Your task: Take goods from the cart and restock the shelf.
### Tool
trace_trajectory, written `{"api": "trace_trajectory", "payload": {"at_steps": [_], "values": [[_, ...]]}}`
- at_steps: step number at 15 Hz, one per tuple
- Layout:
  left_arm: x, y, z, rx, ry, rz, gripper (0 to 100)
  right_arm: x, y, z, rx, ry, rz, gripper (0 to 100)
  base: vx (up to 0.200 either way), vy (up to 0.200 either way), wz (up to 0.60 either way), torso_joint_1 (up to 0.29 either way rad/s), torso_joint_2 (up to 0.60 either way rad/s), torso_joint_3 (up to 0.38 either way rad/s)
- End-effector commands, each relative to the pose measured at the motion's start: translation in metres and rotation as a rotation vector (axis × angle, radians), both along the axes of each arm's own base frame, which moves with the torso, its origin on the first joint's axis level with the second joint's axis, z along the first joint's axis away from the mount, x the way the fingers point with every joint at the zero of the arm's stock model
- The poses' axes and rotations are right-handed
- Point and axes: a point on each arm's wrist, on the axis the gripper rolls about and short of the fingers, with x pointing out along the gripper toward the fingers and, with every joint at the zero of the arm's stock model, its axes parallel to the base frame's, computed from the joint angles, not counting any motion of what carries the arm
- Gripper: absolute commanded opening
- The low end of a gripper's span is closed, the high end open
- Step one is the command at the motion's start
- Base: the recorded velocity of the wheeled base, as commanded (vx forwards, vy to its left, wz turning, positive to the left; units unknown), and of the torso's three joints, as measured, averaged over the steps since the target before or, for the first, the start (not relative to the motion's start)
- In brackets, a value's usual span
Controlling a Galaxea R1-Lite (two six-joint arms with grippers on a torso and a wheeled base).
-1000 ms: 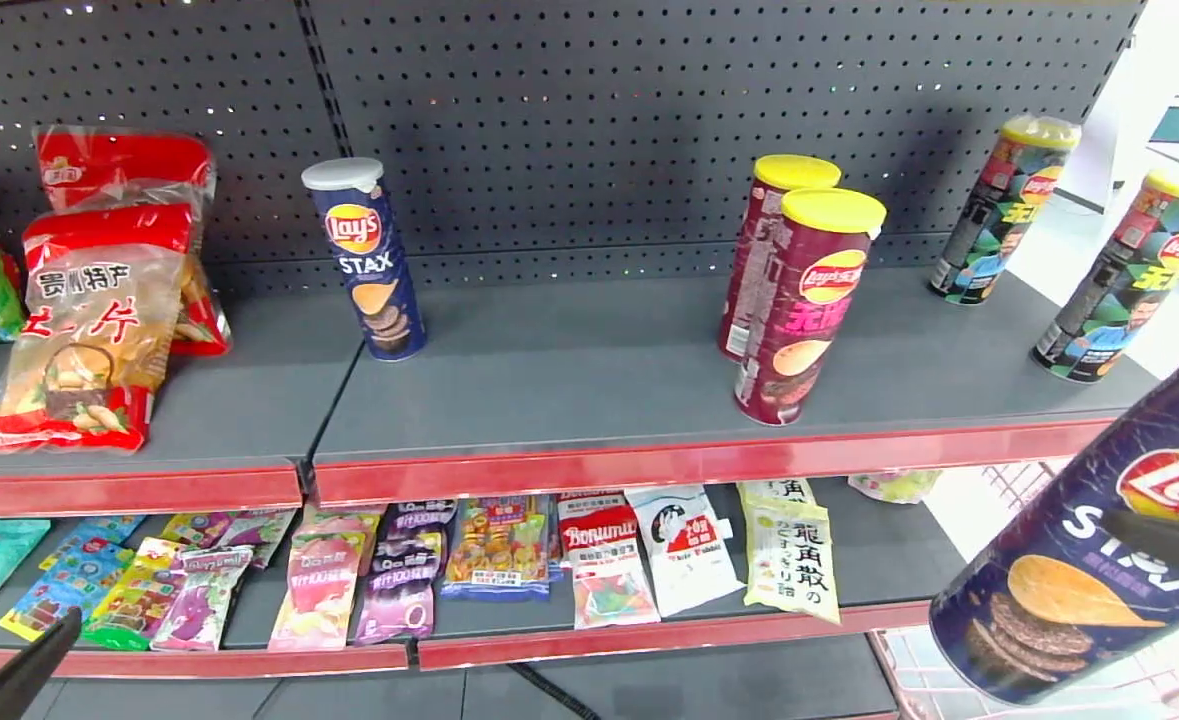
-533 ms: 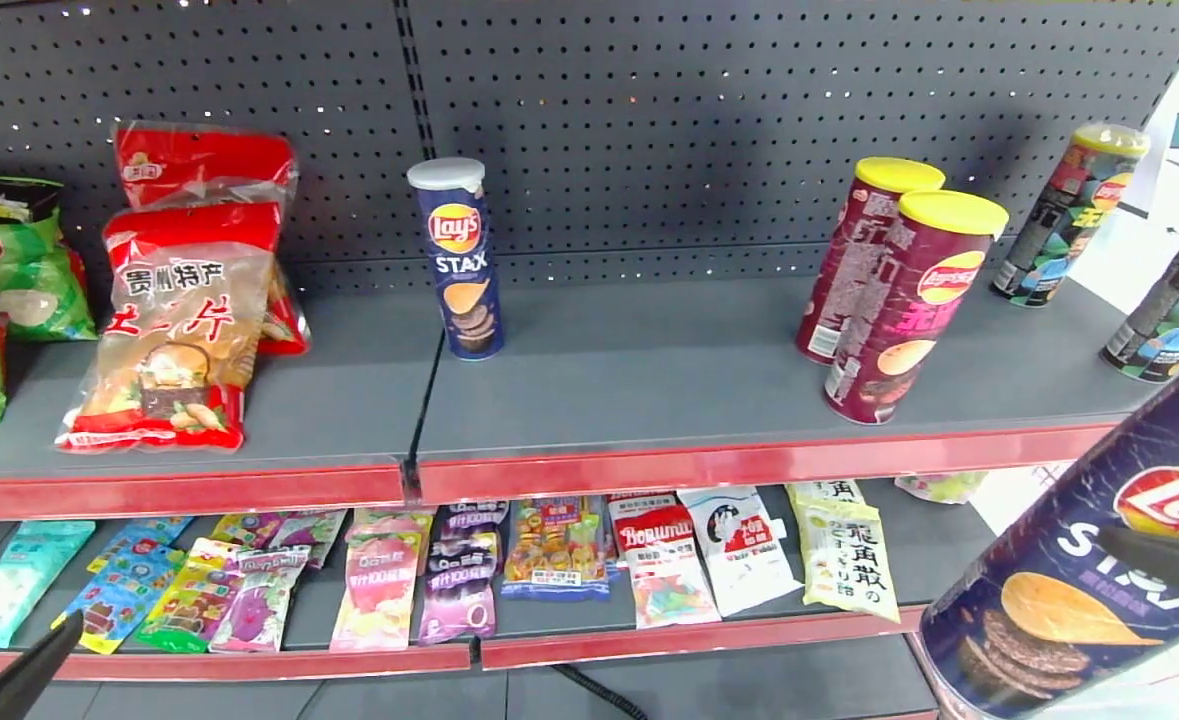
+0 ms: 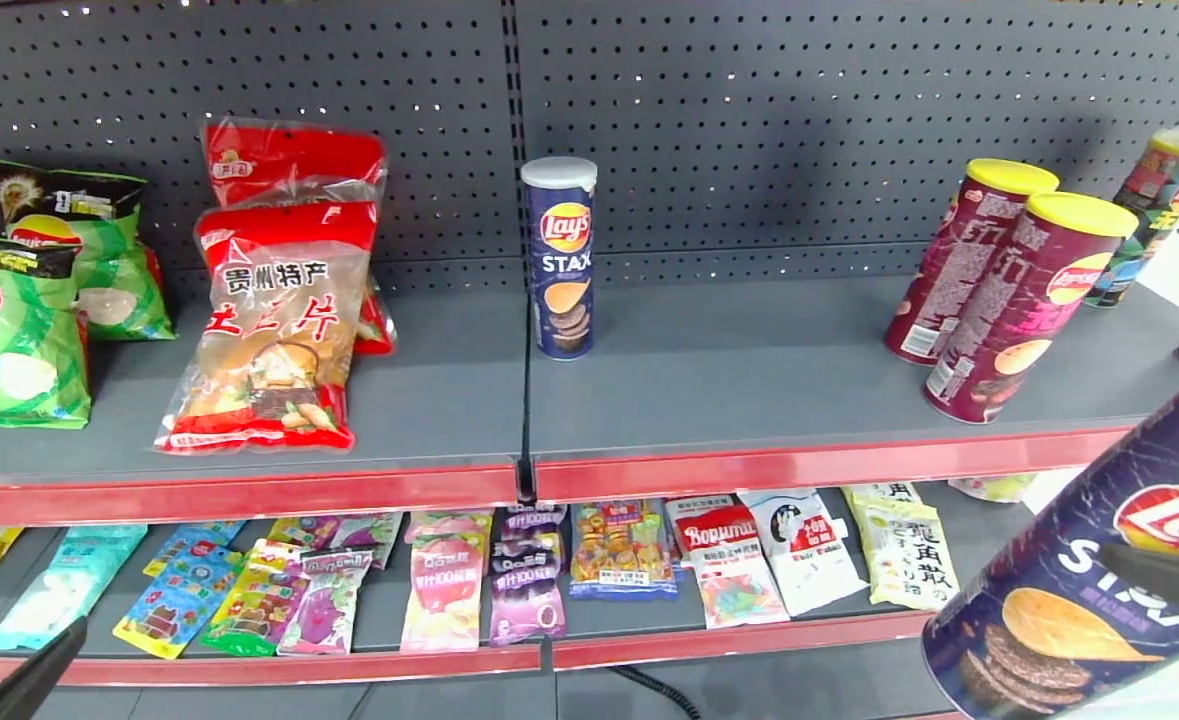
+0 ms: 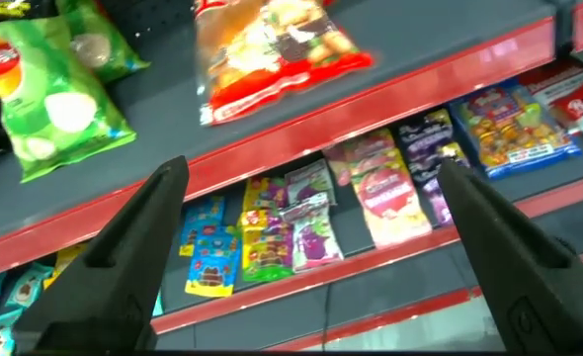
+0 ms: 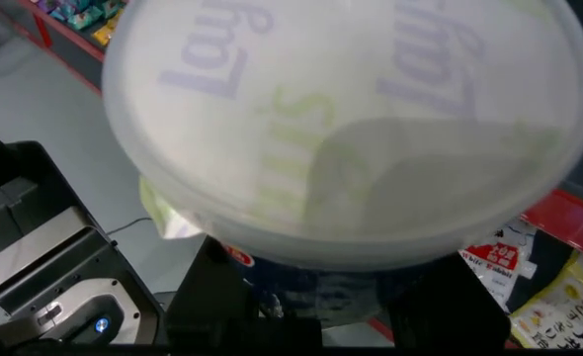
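Nearest, at the low right of the head view, the right claw [image 3: 1139,565] is clamped on a chip can [image 3: 1069,600], with one black finger [image 3: 1174,582] lying across the label. The can hangs in the air in front of the shelves, off their right end, and it tilts with its top toward the upper right. It is a smooth, glossy tube, dark blue with pale marbled streaks. It carries a red-and-yellow badge, white letters and a picture of a golden crisp over dark round biscuits. From the right wrist, its lid [image 5: 351,129] is a round, milky, see-through plastic cap with a raised rim.

At the low left, the left claw [image 4: 311,173] holds nothing. Its two black, wedge-shaped fingers [image 4: 124,267] stand wide apart before the lower shelf [image 3: 749,633].

On that shelf, small shiny packets [image 3: 524,585] lie flat in a row behind a red front strip.

Above, the upper shelf [image 3: 749,370] is a matte grey board with a glossy red edge. Puffy green bags [image 3: 14,335] and crinkly clear-and-red bags [image 3: 274,330] stand at its left. A second blue can [image 3: 560,258] with a whitish cap stands upright just beside the seam between two boards. To the right, two maroon tubes [image 3: 1024,305] with yellow lids stand close together, one behind the other. A dark tube [image 3: 1154,215] stands farther right.

Behind everything is a dark pegboard [image 3: 749,120] dotted with rows of small round holes.
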Motion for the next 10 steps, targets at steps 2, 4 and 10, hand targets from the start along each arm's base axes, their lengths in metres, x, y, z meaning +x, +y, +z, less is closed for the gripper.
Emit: {"api": "trace_trajectory", "payload": {"at_steps": [2,4,10], "values": [[0.0003,0.0000,-0.0005,0.001,0.003,0.000,100,0.0004,0.0001,-0.0004,-0.001,0.002,0.000,0,0.000,0.000,0.00,0.000,0.00,0.000],[0.0003,0.0000,-0.0015,0.001,0.007,0.002,100,0.0004,0.0001,-0.0009,-0.003,0.003,0.000,0,0.000,0.000,0.00,0.000,0.00,0.000],[0.0003,0.0000,-0.0015,0.001,0.007,0.003,100,0.0004,0.0001,-0.0032,-0.003,0.013,0.000,0,0.133,0.000,0.00,-0.002,0.00,0.002]]}}
